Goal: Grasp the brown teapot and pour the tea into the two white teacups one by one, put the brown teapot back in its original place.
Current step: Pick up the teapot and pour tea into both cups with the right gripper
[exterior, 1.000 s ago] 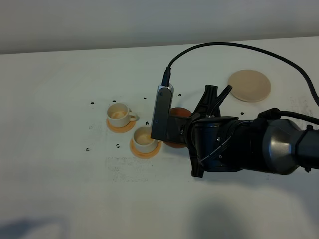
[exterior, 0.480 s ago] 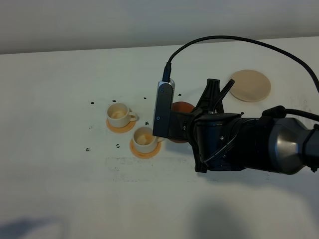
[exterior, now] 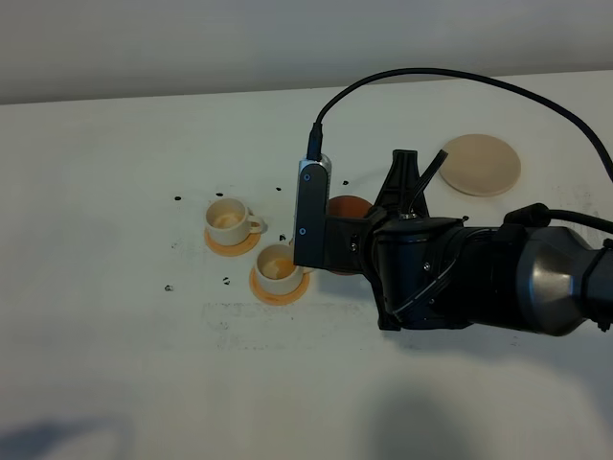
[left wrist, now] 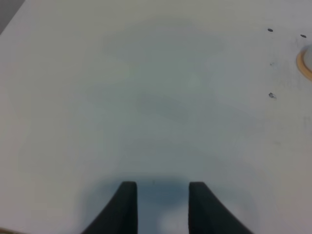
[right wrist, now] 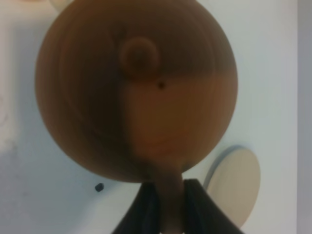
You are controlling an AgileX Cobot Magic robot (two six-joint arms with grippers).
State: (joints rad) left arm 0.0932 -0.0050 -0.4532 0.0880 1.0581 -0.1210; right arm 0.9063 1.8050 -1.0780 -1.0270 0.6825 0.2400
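Barely anything's changed in the last second. My right arm (exterior: 460,278) has drifted a touch up the frame, and less of the brown teapot (exterior: 349,206) shows from under it now.

High camera count:
- Two white teacups, a far cup (exterior: 228,218) and a near cup (exterior: 277,265).
- Two orange coasters, one under each cup.
- One teapot, hanging just beside the near cup.
- One pale beige disc (exterior: 479,164), well apart from the teapot toward the back right of the table (exterior: 115,364).

Can't tell if any tea is in the cups.

Left wrist cam: my left gripper (left wrist: 161,190) is partly open with a modest gap between the fingers. It's holding nothing and hovering over bare table.

Right wrist cam: my right gripper (right wrist: 168,197) is squeezed tight on the teapot's loop handle (right wrist: 168,217). The pot fills the view with its knobbed lid (right wrist: 140,53) facing the lens, and the disc peeks out behind it.
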